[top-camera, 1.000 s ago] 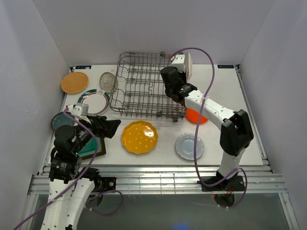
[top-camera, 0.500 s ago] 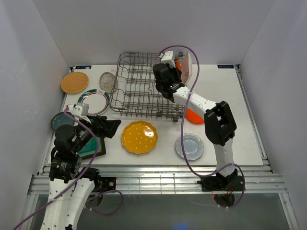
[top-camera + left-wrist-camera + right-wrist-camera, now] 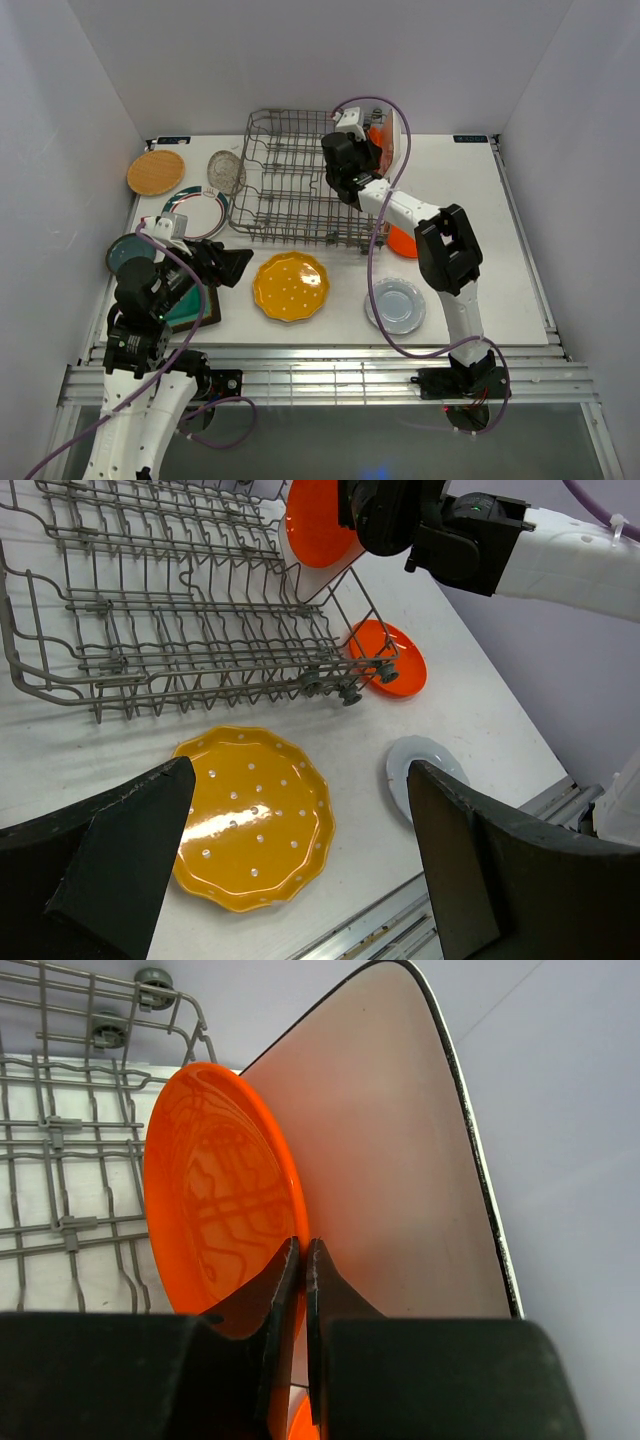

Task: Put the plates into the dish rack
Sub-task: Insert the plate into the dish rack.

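Orange plate [image 3: 220, 1190] is on edge at the far right end of the dish rack [image 3: 290, 190], close against the white rectangular plate [image 3: 400, 1160] standing upright there. Can't tell if the two touch, or if the orange rim is down between tines yet. My right end effector [image 3: 303, 1280] is pinching its rim, fingers pressed nearly together on it. Step in hand, as I read it: seating this plate in its slot. Next move calls for a straight lower until the wire carries it, then a release that doesn't knock the white one. My left end effector [image 3: 300, 770] is spread wide, holding nothing, hanging high to the left of the yellow scalloped plate [image 3: 255, 815]. Left to load on the counter [image 3: 480, 220]: that one, pale grey plate [image 3: 396, 305], second orange plate [image 3: 390, 665] at the rack's near right corner, plus on the left wooden plate [image 3: 156, 172], clear glass plate [image 3: 226, 172], green-rimmed plate [image 3: 195, 212], dark teal plate [image 3: 125, 252], square teal plate [image 3: 190, 312]. Counter is plain white, boxed in by white walls [image 3: 90, 100].
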